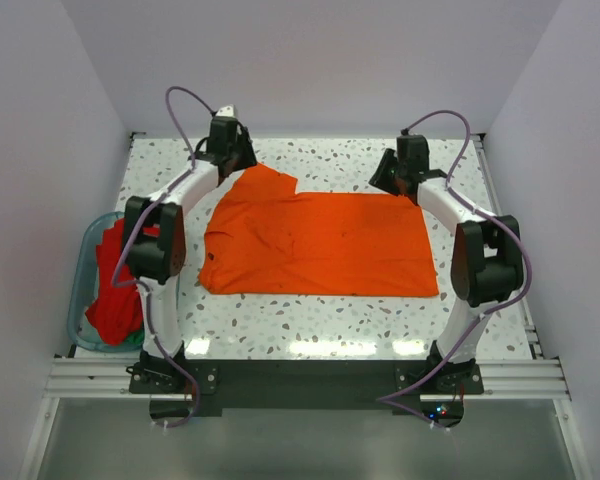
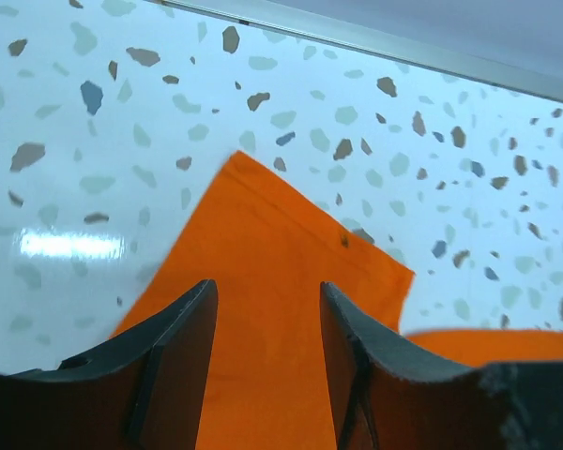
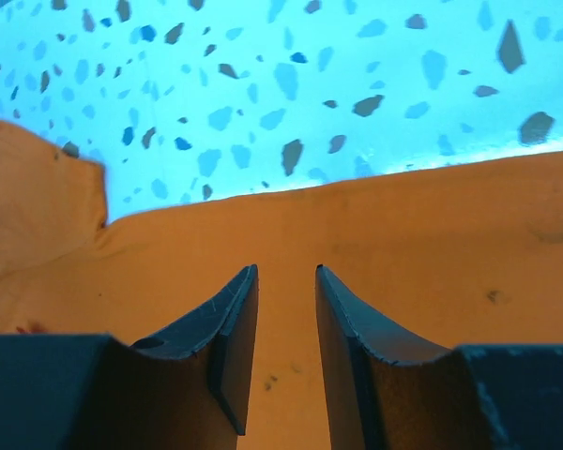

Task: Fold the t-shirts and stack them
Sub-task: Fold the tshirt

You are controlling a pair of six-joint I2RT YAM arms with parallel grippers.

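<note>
Top external view: the orange shirt (image 1: 320,245) lay spread flat on the speckled table (image 1: 330,160), sleeve end to the left and hem to the right. The left gripper (image 1: 242,160) hung over the far sleeve (image 1: 265,182). The right gripper (image 1: 390,180) hung over the shirt's far edge, near its right end. A teal tub (image 1: 80,290) sat at the table's left edge beside the left arm, with a red shirt (image 1: 115,290) bunched inside.

Left wrist view: the left gripper (image 2: 267,286) stood open, its dark fingers (image 2: 183,347) well apart. The sleeve's pointed corner (image 2: 263,225) lay flat just beyond the tips, and orange cloth showed through the gap. Nothing was pinched between the jaws.

Right wrist view: the right gripper (image 3: 286,270) was open by a narrower gap. The shirt (image 3: 403,234) lay smooth beneath and beyond the fingers (image 3: 230,328), its far edge running across just ahead of the tips. No cloth was caught between them, and I could not tell whether the tips touched the fabric.
</note>
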